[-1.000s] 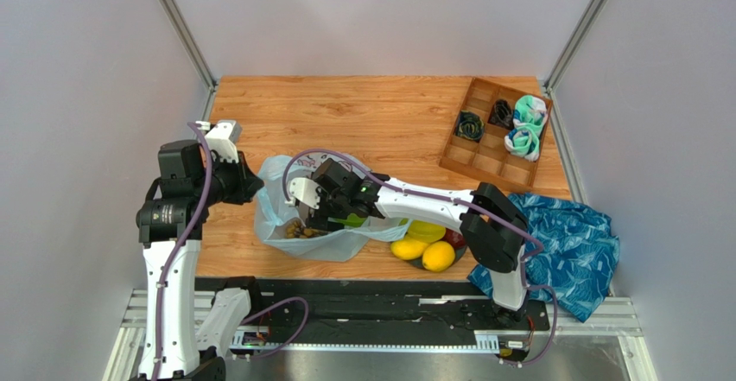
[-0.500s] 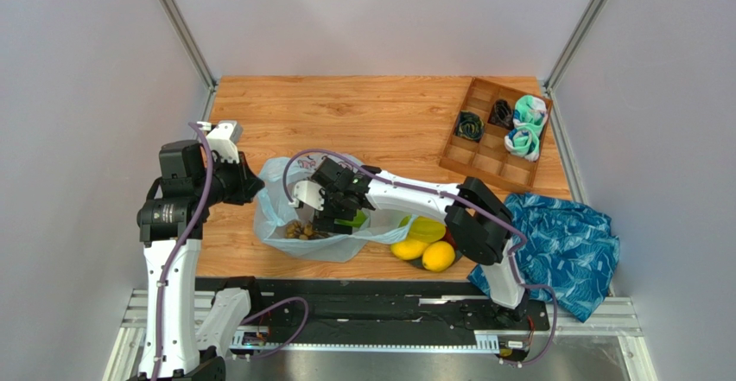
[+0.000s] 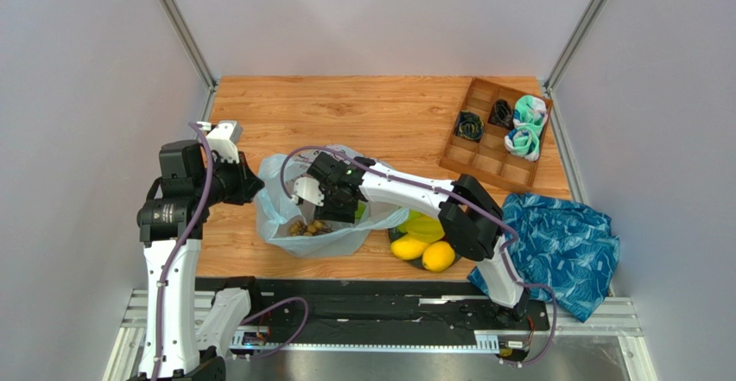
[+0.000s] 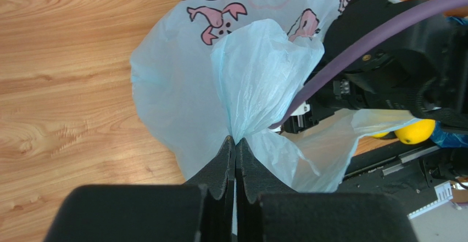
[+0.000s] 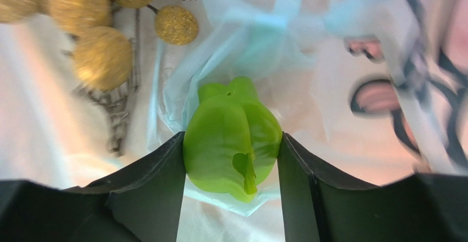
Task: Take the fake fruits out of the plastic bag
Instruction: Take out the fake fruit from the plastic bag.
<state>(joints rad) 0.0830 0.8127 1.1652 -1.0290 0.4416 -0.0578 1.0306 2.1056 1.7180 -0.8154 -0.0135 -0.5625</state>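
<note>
The plastic bag [image 3: 278, 206] lies near the table's front edge, pale blue-white with a pink cartoon print. My left gripper [image 3: 256, 186] is shut on a bunched fold of the bag's left rim [image 4: 258, 72], its tips [image 4: 235, 142] pinching the film. My right gripper [image 3: 339, 215] reaches into the bag's mouth and is shut on a green bell pepper [image 5: 230, 135], which fills the gap between its fingers [image 5: 159, 170]. A golden-brown longan bunch [image 5: 99, 55] lies inside the bag [image 5: 329, 116] and shows through the film [image 3: 309, 227]. Two yellow lemons [image 3: 423, 251] and a green-yellow fruit [image 3: 423, 225] lie outside, right of the bag.
A wooden divided tray [image 3: 484, 161] with rolled socks [image 3: 525, 129] stands at the back right. A blue patterned cloth [image 3: 566, 241] lies at the front right. My right arm [image 3: 415, 195] stretches across the fruits on the table. A black rail [image 3: 363, 307] runs along the front edge.
My right gripper has moved down and slightly right, deeper into the bag's mouth, and the bag's top has lifted around it. My left gripper has stayed shut on the bag's rim.
</note>
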